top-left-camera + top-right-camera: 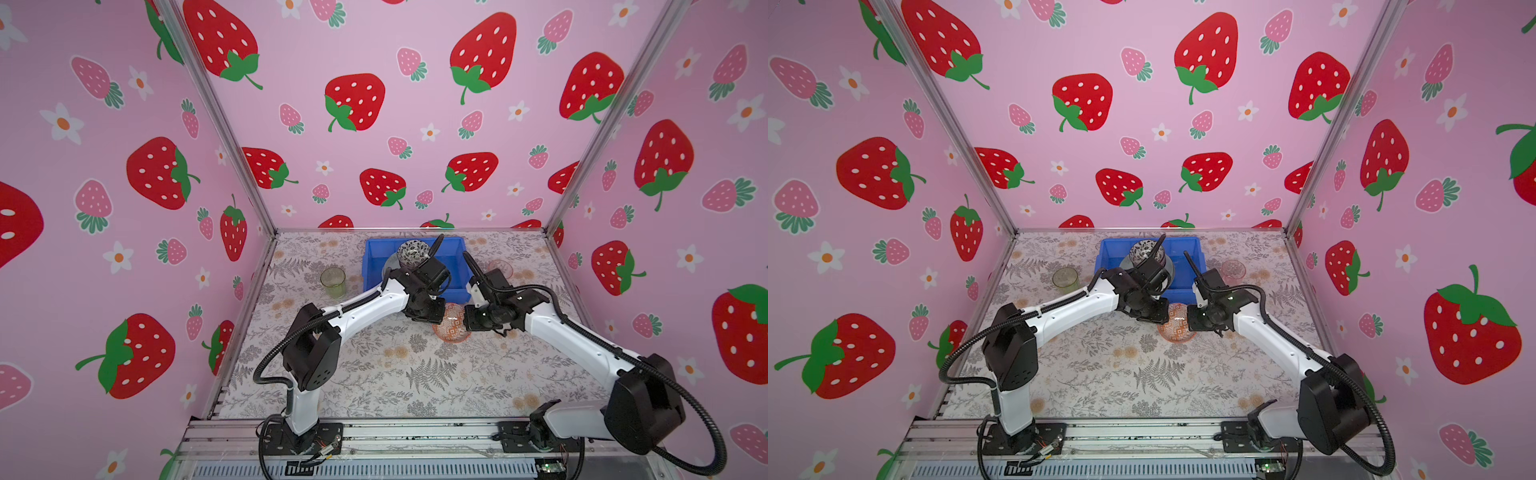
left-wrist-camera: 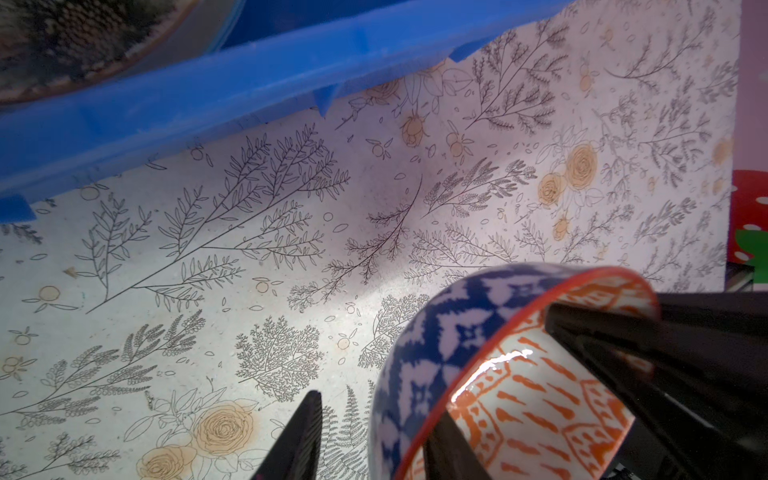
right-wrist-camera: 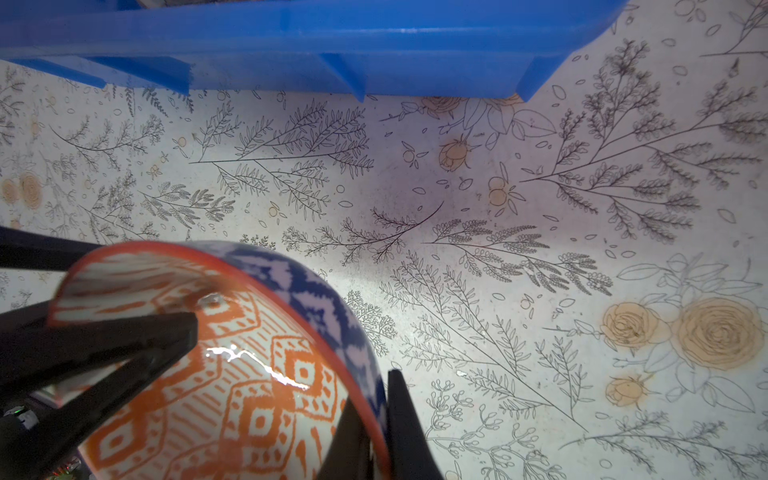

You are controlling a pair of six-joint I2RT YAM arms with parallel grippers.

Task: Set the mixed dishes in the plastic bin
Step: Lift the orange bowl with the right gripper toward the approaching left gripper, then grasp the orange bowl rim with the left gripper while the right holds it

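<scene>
A small bowl (image 1: 451, 329) (image 1: 1177, 328), orange-red patterned inside and blue-white outside, is held up in the air just in front of the blue plastic bin (image 1: 374, 270) (image 1: 1106, 262). My right gripper (image 3: 376, 390) is shut on the bowl's (image 3: 208, 353) wall, one finger inside and one outside. From the opposite side, my left gripper (image 2: 376, 403) straddles the bowl's (image 2: 498, 374) rim. One of its fingers is inside and the outer one stands clear of the wall, so it is open. In the bin a black-white bowl (image 1: 413, 251) rests on a plate (image 1: 388, 268).
A green tumbler (image 1: 333, 281) (image 1: 1065, 279) stands left of the bin and a pink tumbler (image 1: 500, 268) (image 1: 1233, 270) right of it. The bin's ribbed near wall (image 2: 208, 95) (image 3: 374, 41) lies close ahead of both grippers. The pink cell walls enclose the floral table.
</scene>
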